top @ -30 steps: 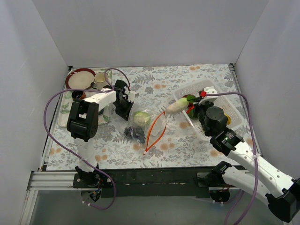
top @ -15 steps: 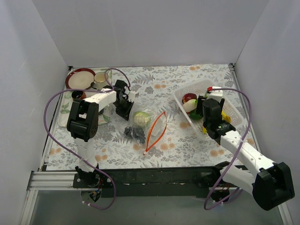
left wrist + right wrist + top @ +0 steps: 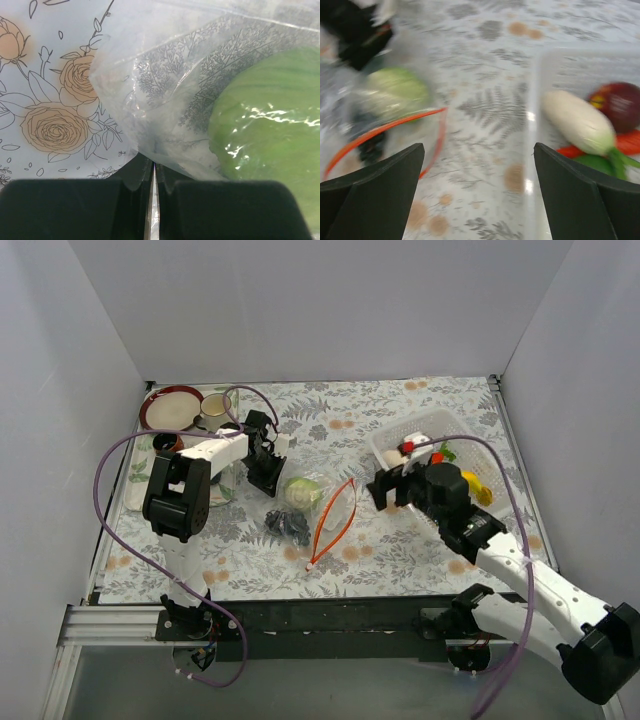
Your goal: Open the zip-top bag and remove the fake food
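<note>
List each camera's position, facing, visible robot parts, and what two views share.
Top external: above and behind, looking down on the table; left gripper and right gripper show.
Left wrist: close against the zip-top bag; shut fingers show.
Right wrist: facing the bag's mouth and basket; open fingers show.
Shared: both wrist views show the green cabbage.

The clear crinkly bag point(image 3: 300, 502) lies flat on the surface point(image 3: 350, 425), its mouth gaping toward the right, the orange-red zip strip point(image 3: 331, 512) spread in a long loop. Its far-left corner is nipped in the left pincer point(image 3: 268, 472). Inside sits a pale green cabbage point(image 3: 301, 490); dark grapes point(image 3: 288, 525) lie just nearer, seemingly under the same film. The rest, a white radish point(image 3: 577, 122), a dark red apple point(image 3: 620, 100) and a yellow piece point(image 3: 476, 485), lies in the basket point(image 3: 392, 440).
</note>
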{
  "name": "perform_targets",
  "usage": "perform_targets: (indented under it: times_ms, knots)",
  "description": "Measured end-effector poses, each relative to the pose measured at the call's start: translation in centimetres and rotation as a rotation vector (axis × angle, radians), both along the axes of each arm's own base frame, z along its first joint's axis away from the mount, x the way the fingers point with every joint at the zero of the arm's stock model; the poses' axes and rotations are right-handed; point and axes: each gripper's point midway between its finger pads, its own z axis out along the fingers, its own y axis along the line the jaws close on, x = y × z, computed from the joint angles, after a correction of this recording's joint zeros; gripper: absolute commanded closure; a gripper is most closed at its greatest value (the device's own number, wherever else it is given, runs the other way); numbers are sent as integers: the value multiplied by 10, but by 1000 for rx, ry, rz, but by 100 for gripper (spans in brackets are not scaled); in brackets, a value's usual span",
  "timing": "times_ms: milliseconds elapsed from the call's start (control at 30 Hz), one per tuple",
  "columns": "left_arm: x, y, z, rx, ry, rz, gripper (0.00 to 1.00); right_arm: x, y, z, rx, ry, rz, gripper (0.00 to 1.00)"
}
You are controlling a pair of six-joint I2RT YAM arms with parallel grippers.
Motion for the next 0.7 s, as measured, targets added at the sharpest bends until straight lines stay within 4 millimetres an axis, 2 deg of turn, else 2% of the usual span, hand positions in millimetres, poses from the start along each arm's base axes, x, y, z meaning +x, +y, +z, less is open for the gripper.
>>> perform_targets:
  times_ms: [100, 167, 233, 367, 467, 700]
  knots:
    - [1, -1, 0, -1, -3, 1, 100, -43, 61, 0, 1, -19, 298, 2]
    - [0, -1, 0, -2, -1, 2, 100, -66, 87, -12, -18, 0, 431, 1]
    - [0, -2, 0, -2, 0, 5, 100, -79, 102, -29, -50, 31, 507, 1]
    - [-1, -4, 0, -2, 2, 6, 100, -90, 116, -68, -131, 97, 589, 1]
    - [-1, -5, 0, 1, 2, 4, 100, -87, 121, -88, -171, 123, 604, 1]
    - [-2, -6, 0, 7, 2, 10, 100, -80, 134, -110, -210, 121, 629, 1]
